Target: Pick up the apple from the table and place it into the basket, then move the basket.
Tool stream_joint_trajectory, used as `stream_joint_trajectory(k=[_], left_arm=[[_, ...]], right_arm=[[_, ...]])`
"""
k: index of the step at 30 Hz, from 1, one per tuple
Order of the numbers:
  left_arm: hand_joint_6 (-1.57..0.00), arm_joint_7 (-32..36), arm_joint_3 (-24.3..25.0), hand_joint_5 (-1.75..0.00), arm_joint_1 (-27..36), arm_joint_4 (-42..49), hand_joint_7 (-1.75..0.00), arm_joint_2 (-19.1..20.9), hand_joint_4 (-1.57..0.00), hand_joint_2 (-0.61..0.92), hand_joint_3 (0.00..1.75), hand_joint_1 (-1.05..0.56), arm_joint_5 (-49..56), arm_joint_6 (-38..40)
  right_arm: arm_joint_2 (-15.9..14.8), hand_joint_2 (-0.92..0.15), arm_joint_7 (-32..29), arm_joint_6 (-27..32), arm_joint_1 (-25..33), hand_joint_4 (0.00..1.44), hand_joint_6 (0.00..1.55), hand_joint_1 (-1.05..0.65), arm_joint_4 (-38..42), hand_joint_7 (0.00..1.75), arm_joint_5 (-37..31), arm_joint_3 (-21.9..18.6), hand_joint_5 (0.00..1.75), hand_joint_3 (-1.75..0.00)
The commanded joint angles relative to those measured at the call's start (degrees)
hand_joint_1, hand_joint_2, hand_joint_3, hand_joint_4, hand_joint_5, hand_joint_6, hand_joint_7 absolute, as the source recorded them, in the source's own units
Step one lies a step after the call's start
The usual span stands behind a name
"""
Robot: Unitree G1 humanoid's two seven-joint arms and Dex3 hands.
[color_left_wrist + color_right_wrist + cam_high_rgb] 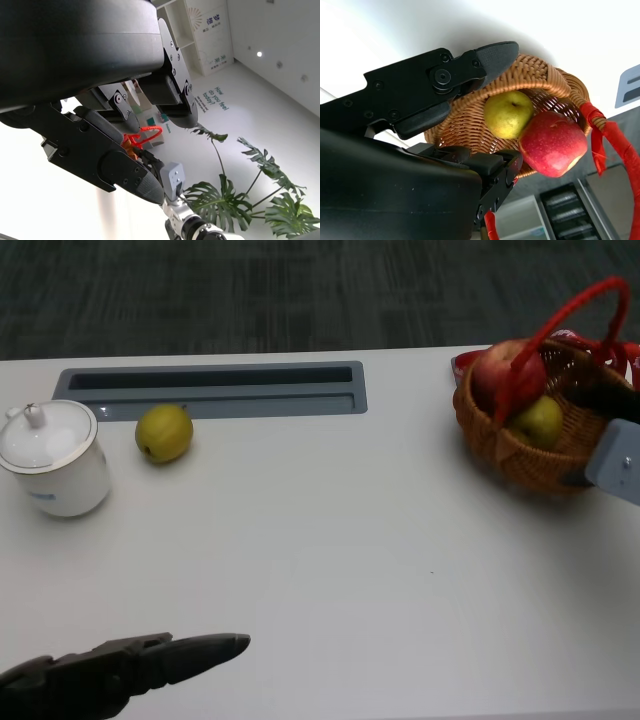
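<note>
Right robot hand [470,100] sat at the round woven wicker basket [520,455] in the frame's upper right, fingers straddling its rim; whether it gripped could not be told. Red apple [500,370] lay inside beside a yellow-green fruit [540,420], under the red handle [570,320]. Left robot hand [130,665] lay slack at lower left, well apart. Head view cut off the right hand.

Woven wicker basket [520,455] (red cloth-wrapped handle), glossy white ceramic jar [52,460], smooth matt table [330,540], matt black plastic fingers [490,57].
</note>
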Motion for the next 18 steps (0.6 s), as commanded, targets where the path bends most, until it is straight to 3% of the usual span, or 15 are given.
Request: stream_joint_trajectory(k=[1, 9, 13, 18], left_arm=[[-0.83, -0.55, 0.99, -0.01, -1.4, 0.77, 0.0, 1.14, -0.92, 0.68, 0.0, -0.47, -0.91, 1.21], [-0.82, -1.48, 2.67, 0.0, -6.6, 2.3, 0.0, 2.44, -0.91, 0.66, 0.0, -0.45, -2.15, 4.8], [-0.83, -2.29, 2.95, -0.01, -8.6, 3.25, 0.0, 2.73, -0.91, 0.66, 0.0, -0.46, -2.86, 6.45], [-0.83, -2.88, 3.6, 0.0, -12.01, 5.95, 0.0, 2.27, -0.91, 0.65, 0.0, -0.42, -1.69, 7.04]], right_arm=[[-2.36, -0.88, -1.31, -9.06, 3.9, 0.38, 0.35, -0.92, -2.22, 0.01, 2.16, -1.24, 0.01, 0.0], [-2.4, -0.82, -5.4, -31.12, 14.8, 0.46, 0.42, -0.76, -9.82, 0.02, 5.74, -3.05, 0.02, 0.0], [0.75, -0.81, -1.62, -39.13, 19.13, 0.54, 0.49, -0.72, -12.98, 0.04, 12.33, -3.99, 0.04, 0.0], [5.21, -0.78, 5.77, -43.36, 23.67, 0.62, 0.57, -0.62, -18.76, 0.03, 21.69, -2.32, 0.04, 0.0]])
